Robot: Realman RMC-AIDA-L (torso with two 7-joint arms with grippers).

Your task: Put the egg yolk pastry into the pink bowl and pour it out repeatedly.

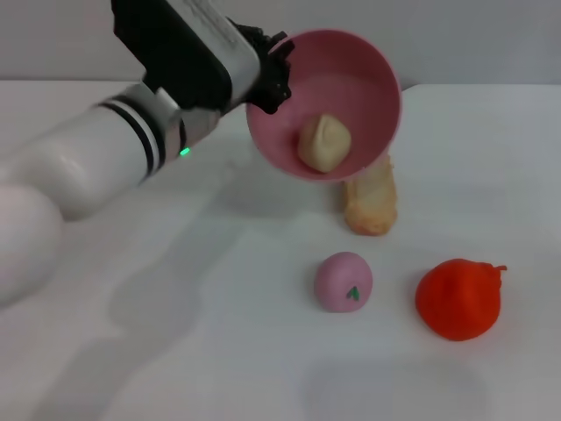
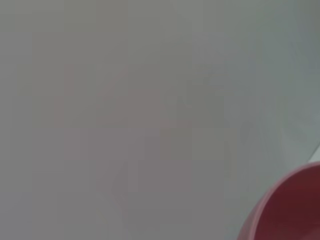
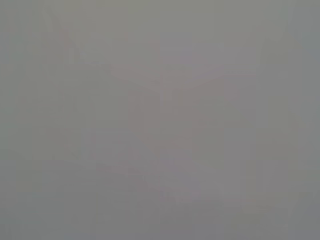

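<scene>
The left pincer (image 1: pixel 270 74) is gripping the pink bowl (image 1: pixel 368 74) by its rim, closed on it, and is holding it lifted above the white desk (image 1: pixel 175 333), tipped so that its opening is facing the head camera. The egg yolk pastry (image 1: pixel 323 144) is lying inside the bowl, resting against the lower wall near the rim. Below the bowl, an oblong tan bread (image 1: pixel 372 203), a pink ball with a green mark (image 1: pixel 344 281) and an orange-red fruit-shaped item (image 1: pixel 459 298) are sitting on the desk, apart from one another.
</scene>
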